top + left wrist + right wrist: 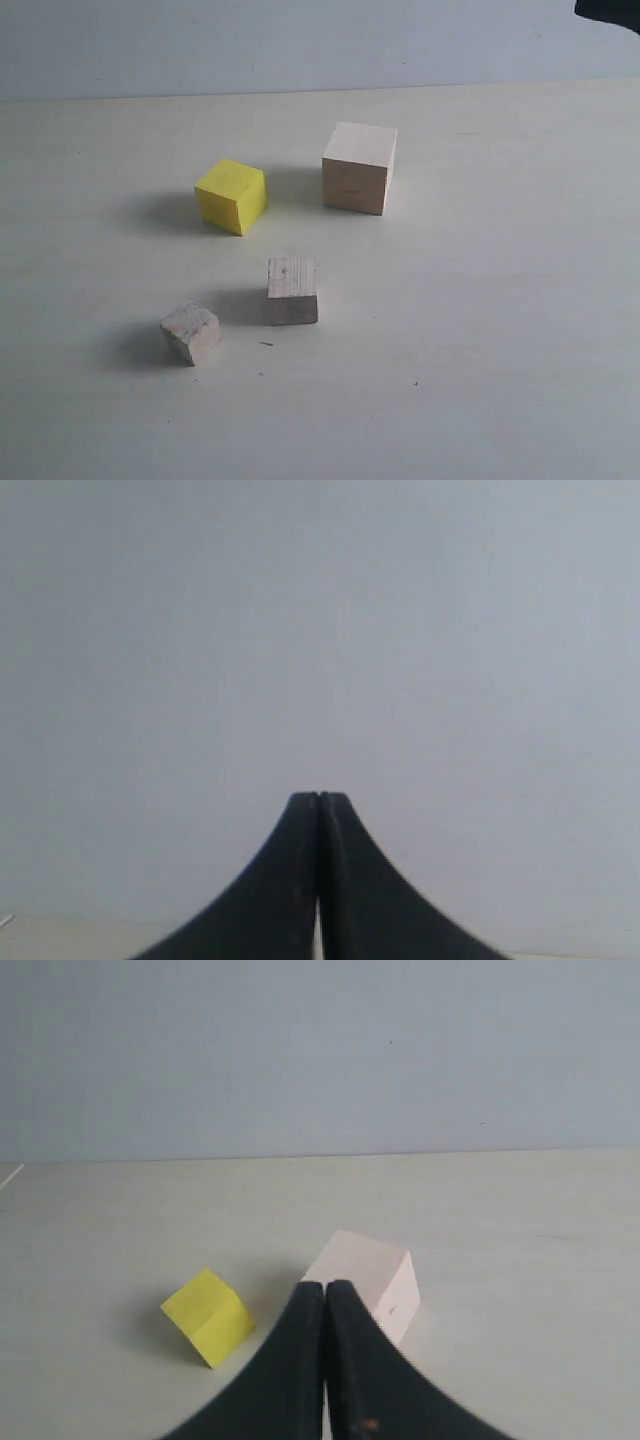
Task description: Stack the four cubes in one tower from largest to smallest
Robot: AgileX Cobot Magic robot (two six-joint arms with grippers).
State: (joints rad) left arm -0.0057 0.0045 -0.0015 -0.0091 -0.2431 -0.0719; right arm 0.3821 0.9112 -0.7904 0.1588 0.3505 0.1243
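In the exterior view, the four cubes stand apart on the pale tabletop (500, 330), each resting on the surface by itself. The largest pale wood cube (359, 167) is farthest back and to the right. The yellow cube (231, 196) sits to its left, near it but not touching, turned so one corner faces the camera. Nearer the camera is the small wood cube (292, 290), roughly midway across between those two. The smallest greyish cube (191, 332) is lower left of it, close by, with a gap between them (this one is also turned at an angle). A dark shape (608, 12) cuts into the upper right corner; I cannot tell what it is. A plain grey-blue wall (300, 40) runs behind the tabletop.

In the left wrist view, my left hand (319, 800) has its two dark fingers pressed together, with nothing between them. It faces the plain wall, with only a sliver of tabletop at the picture's edge.

In the right wrist view, my right hand (326, 1288) is likewise pressed together and empty. Beyond its tips stands the largest pale wood cube, partly hidden behind the fingers, and the yellow cube sits off to one side of it on the tabletop.
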